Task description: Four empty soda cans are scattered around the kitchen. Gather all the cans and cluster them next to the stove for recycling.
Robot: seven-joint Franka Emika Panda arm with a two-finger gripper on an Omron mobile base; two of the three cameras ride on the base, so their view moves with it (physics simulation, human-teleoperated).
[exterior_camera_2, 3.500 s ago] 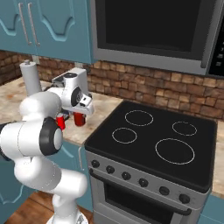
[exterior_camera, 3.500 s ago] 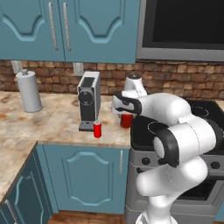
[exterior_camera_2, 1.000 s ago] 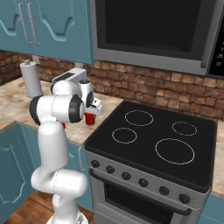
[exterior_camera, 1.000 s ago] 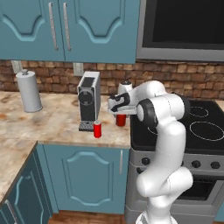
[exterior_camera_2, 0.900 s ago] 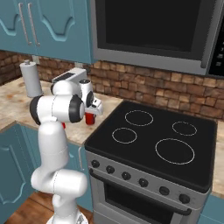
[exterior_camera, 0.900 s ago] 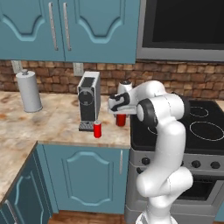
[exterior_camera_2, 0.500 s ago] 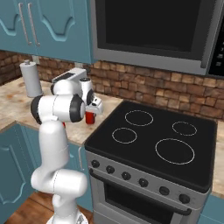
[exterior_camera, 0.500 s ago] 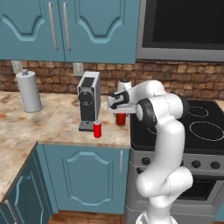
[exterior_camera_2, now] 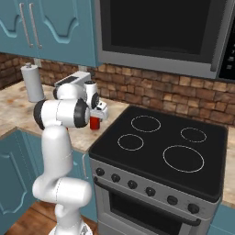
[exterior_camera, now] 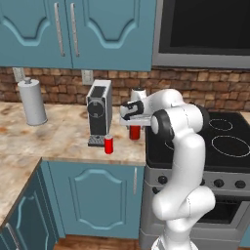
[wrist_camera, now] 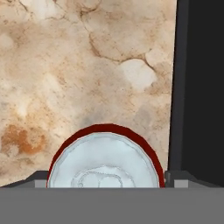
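A red can [exterior_camera: 134, 132] stands on the bench [exterior_camera: 63, 132] beside the stove [exterior_camera_2: 160, 151], right under the gripper [exterior_camera: 135, 125], between jaws spread wide, not squeezing it

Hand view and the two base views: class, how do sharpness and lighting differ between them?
Hand view: the red can top is sharp-edged and the counter marbling clear. Left base view: crisp, evenly lit, faint shadow under the coffee machine. Right base view: the stove glass is matte, without glare.
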